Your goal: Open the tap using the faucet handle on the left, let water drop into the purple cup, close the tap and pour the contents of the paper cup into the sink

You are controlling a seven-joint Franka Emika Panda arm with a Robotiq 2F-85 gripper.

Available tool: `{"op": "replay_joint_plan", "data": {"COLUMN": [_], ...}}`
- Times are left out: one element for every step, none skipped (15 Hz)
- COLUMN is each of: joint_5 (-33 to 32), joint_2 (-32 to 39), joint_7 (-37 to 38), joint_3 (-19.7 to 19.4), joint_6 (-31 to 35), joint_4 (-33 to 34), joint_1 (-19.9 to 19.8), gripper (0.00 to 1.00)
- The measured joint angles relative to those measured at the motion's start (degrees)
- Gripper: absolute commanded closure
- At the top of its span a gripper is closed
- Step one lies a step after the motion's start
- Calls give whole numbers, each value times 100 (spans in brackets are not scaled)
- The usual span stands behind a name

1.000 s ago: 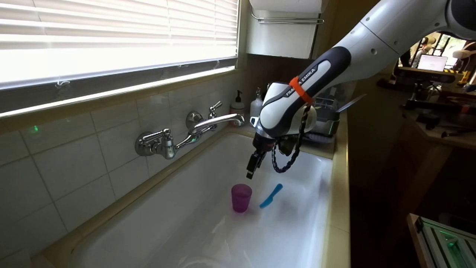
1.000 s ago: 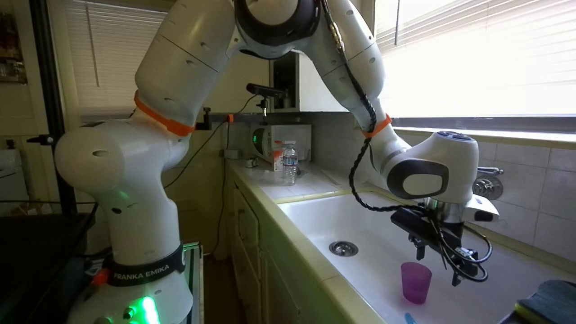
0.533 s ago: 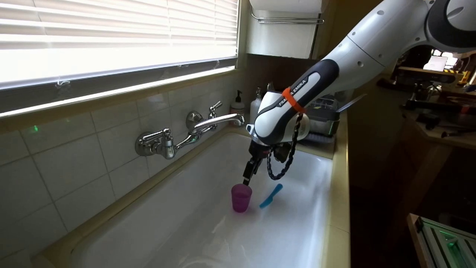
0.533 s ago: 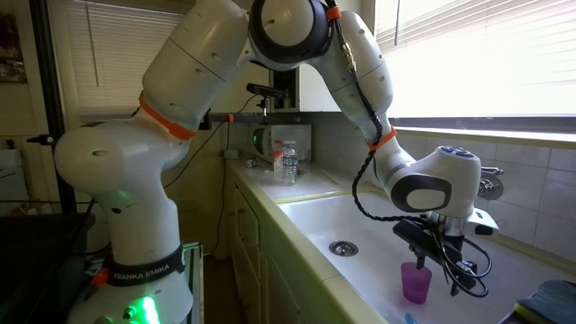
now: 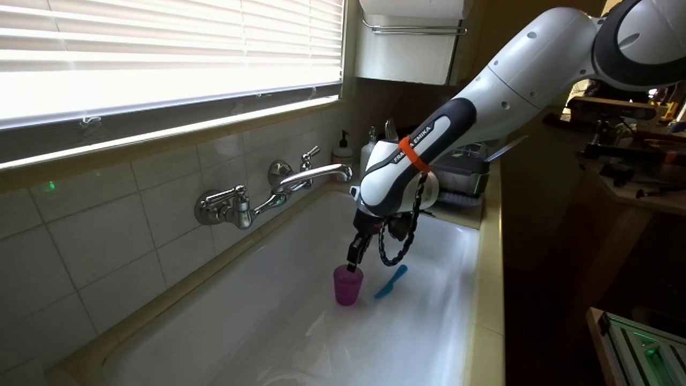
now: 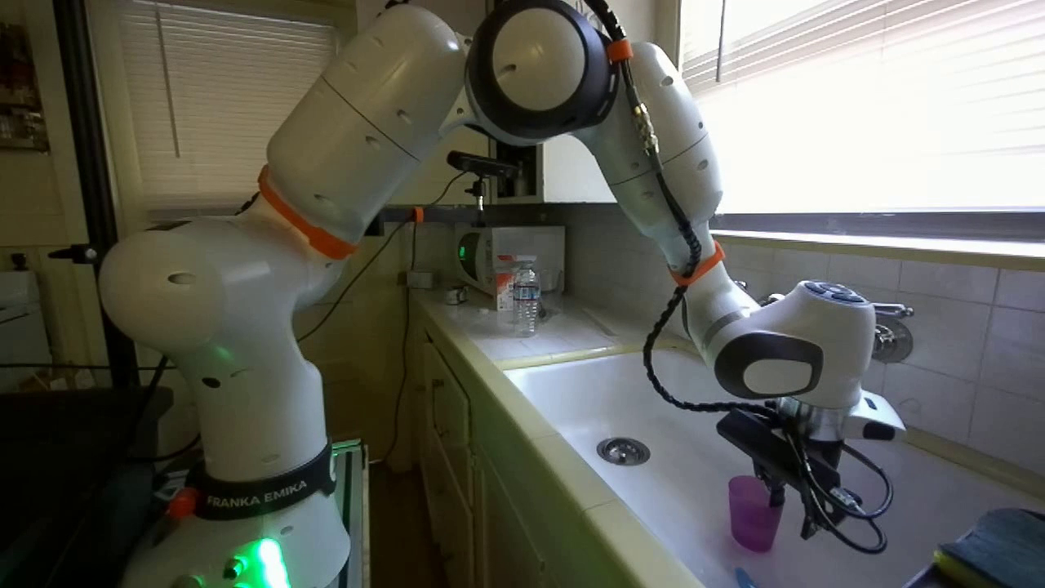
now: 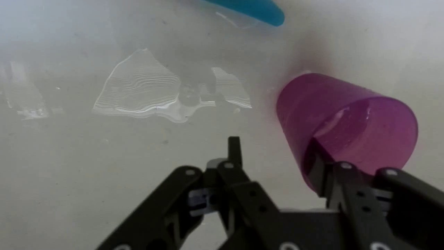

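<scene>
The purple cup (image 7: 350, 125) stands upright on the bottom of the sink (image 5: 257, 321), well apart from the spout of the tap (image 5: 309, 176), so prob. it must be carried there before it can be filled; for this reason, I suppose, the tool (image 7: 274, 152) is at its rim. The tool's fingers stand apart w/ a clear gap and have hold of nothing: in the wrist view one finger (image 7: 317, 170) reaches inside the mouth, the other finger (image 7: 235, 147) is outside, away from the cup. This straddling of the wall is, imo, chosen b/c a pinch on one side leaves most of the mouth free for filling and pouring. Whether the inner finger touches the wall, I can't tell. Abt the cup's look: it is small, plain, purple-pink, w/ a narrower base and slightly see-through walls, which may bend or tip if the squeeze is uneven. Inside are bright specks (image 7: 368, 113), drops or only reflections, not clear. A slim blue object (image 5: 392, 282) lies near it, not touching.
</scene>
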Motion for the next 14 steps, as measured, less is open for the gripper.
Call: {"op": "replay_joint_plan", "data": {"joint_5": [-4,-7,-11,-20,-27,-32,-35,-37,-38,-41,-43,-45,-48,-52], "joint_2": [33,60,82,104,125,143,159,171,179,183,185,187,188,189], "joint_7": [2,3,3,4,4,4,4,4,4,4,4,4,4,4], "joint_3": [0,1,1,1,1,1,1,2,2,2,2,2,2,1], "joint_6": [0,0,0,0,0,0,0,0,0,0,0,0,0,0], "joint_4": [31,56,79,106,133,158,179,192,201,210,216,221,227,231], "joint_1": [4,7,10,12,13,13,13,13,13,13,13,13,13,12], "gripper": [19,11,54,50,50,56,66,73,82,89,96,100,100,100]}}
